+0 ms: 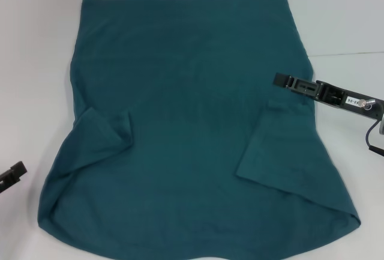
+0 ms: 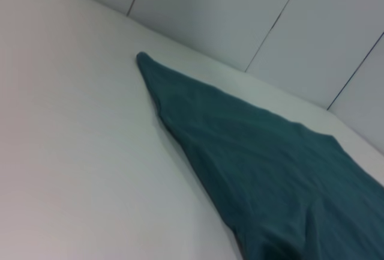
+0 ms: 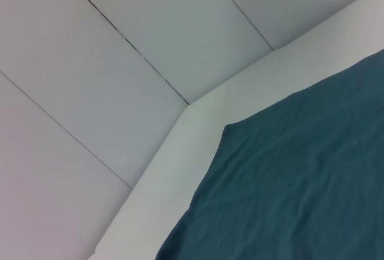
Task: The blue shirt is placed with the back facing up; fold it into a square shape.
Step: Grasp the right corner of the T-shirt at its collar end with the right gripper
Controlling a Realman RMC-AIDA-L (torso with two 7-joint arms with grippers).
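Observation:
The blue shirt (image 1: 192,128) lies flat on the white table and fills most of the head view. Both of its sleeves are folded inward onto the body, one at the left (image 1: 105,134) and one at the right (image 1: 270,146). My right gripper (image 1: 282,81) reaches in from the right and hovers at the shirt's right edge, just above the folded right sleeve. My left gripper (image 1: 15,173) sits low at the left border, off the cloth. The left wrist view shows a corner of the shirt (image 2: 252,158), and the right wrist view shows another corner of the shirt (image 3: 288,188).
The white table (image 1: 36,62) shows bare on both sides of the shirt. A seam in the table (image 1: 354,53) runs behind the right arm. A cable (image 1: 373,143) hangs from the right arm. Grey wall panels (image 3: 120,44) stand beyond the table's far edge.

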